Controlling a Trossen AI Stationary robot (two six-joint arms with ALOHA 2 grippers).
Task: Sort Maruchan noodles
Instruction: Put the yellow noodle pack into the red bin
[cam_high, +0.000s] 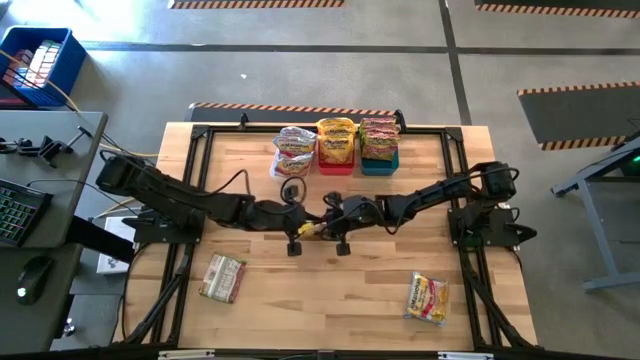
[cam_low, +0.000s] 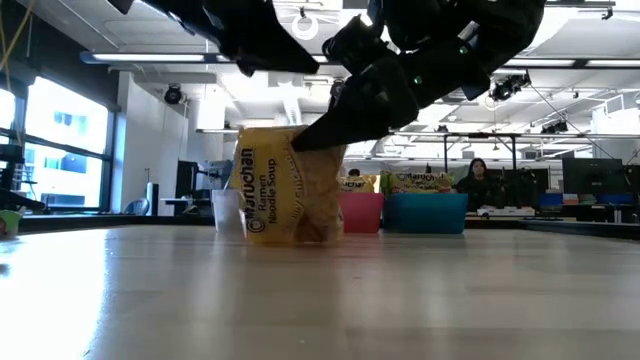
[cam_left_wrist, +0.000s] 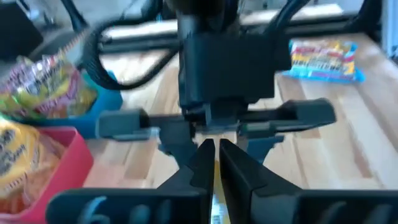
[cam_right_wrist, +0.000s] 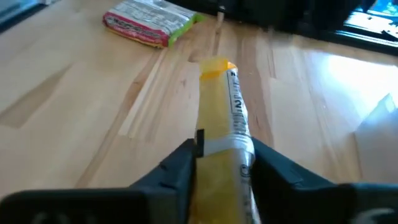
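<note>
The right wrist view shows the right gripper (cam_right_wrist: 221, 163) clamping the yellow packet (cam_right_wrist: 222, 112).

The light butcher-block wooden table (cam_high: 330, 290) with a black metal frame stands on a grey concrete floor (cam_high: 300, 70) marked with dark seams and orange-black hazard tape strips (cam_high: 258, 4). Beside the table's left edge is a grey desk (cam_high: 45, 180) carrying a black computer mouse (cam_high: 33, 277); beyond that desk sits a blue plastic crate (cam_high: 38, 66). Behind the table, large windows (cam_low: 60, 140) admit daylight, white ceiling strip lights (cam_low: 210, 60) run overhead, and a seated person (cam_low: 478, 185) is visible.
</note>
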